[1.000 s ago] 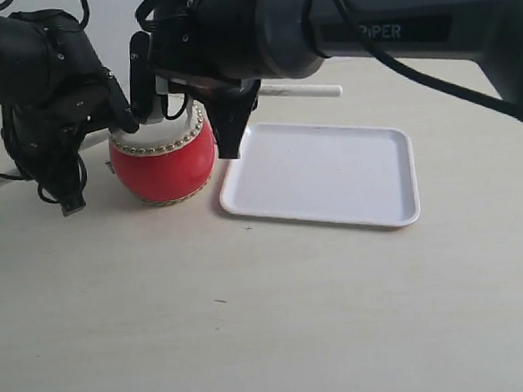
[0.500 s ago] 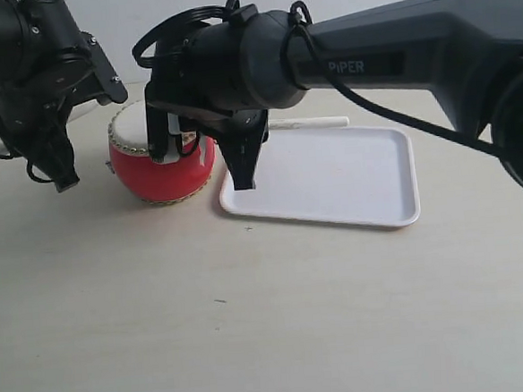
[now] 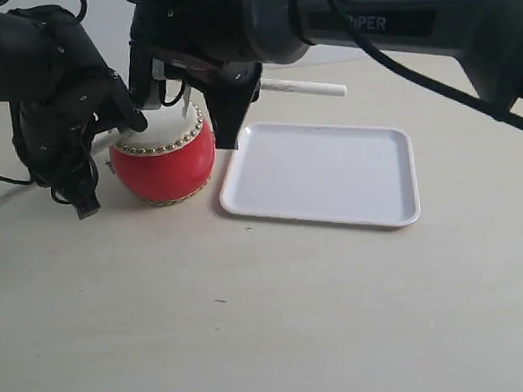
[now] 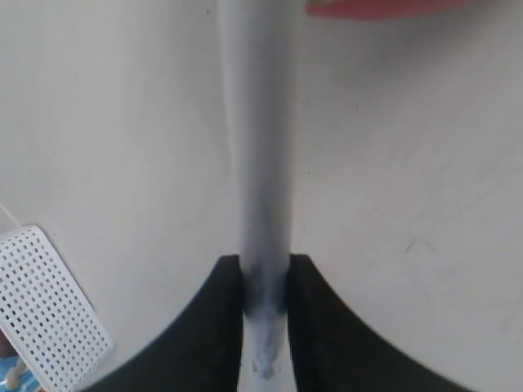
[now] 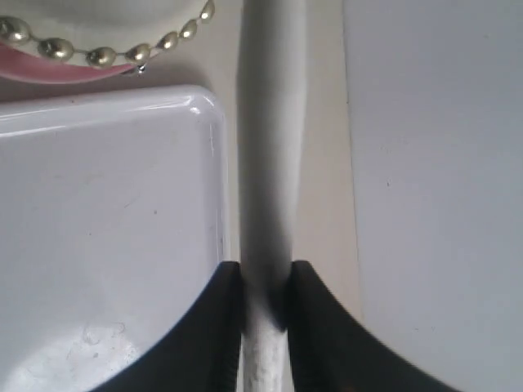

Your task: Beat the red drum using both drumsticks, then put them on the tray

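Pale beige surface point(image 3: 254, 340), tiny dark speck point(image 3: 219, 300) at 7 o'clock off centre; white perforated panel point(image 4: 45, 310) in left wrist view

The pale table point(image 3: 254, 340) carries the red drum point(image 3: 165, 162); the white tray point(image 3: 331, 169) lies just beside it.

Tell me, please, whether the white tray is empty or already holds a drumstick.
Empty. The tray shows only bare white surface; the drumsticks are clamped, one each, in the left gripper and right gripper.
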Tool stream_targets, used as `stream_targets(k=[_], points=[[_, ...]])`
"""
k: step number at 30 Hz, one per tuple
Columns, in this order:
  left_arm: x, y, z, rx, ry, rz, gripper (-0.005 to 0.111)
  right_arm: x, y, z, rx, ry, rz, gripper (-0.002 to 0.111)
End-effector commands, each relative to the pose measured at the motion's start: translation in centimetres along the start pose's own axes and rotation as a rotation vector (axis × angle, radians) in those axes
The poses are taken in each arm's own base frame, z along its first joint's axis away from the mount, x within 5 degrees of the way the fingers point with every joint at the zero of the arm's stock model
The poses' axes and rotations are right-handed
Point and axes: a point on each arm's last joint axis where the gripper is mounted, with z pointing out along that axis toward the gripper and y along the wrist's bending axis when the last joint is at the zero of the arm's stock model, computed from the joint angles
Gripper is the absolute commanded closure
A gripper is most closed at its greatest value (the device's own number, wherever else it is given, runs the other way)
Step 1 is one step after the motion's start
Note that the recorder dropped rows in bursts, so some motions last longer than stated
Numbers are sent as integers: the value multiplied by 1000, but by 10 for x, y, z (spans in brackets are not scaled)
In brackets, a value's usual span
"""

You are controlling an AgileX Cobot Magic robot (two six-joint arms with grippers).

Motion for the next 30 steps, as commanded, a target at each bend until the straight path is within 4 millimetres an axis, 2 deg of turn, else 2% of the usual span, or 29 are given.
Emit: stream_targets(k=[1, 4, 6, 9, 14, 17, 20, 24, 27, 30], points=[[2, -3, 7, -11, 89, 57, 107, 0, -3, -5, 2, -5, 24, 108], [2, 5, 0, -41, 66, 17, 107, -2, 2, -6, -58, -26, 41, 108], [5, 15, -13, -74, 24, -40, 107, -4, 9, -3, -109, -41, 18, 108], [12, 29, -36, -112, -60, -105, 107, -6, 23, 12, -140, 8, -12, 108], [14, 34, -46, -119, -105, -125, 107, -2, 43, 36, -165, 128, -91, 108], [10, 27, -39, -85, -113, -123, 107, -2, 37, 28, -160, 104, -62, 108], [-1, 12, -15, -30, -63, -93, 107, 1, 11, -4, -137, 15, 6, 108], [-8, -4, 10, -1, 25, -34, 107, 7, -6, -25, -112, -24, 66, 108], [-5, -11, 24, 3, 135, 30, 107, 9, -12, -33, -103, -36, 93, 108], [-3, -11, 27, -28, 180, 34, 107, 11, -14, -34, -101, -35, 111, 108]])
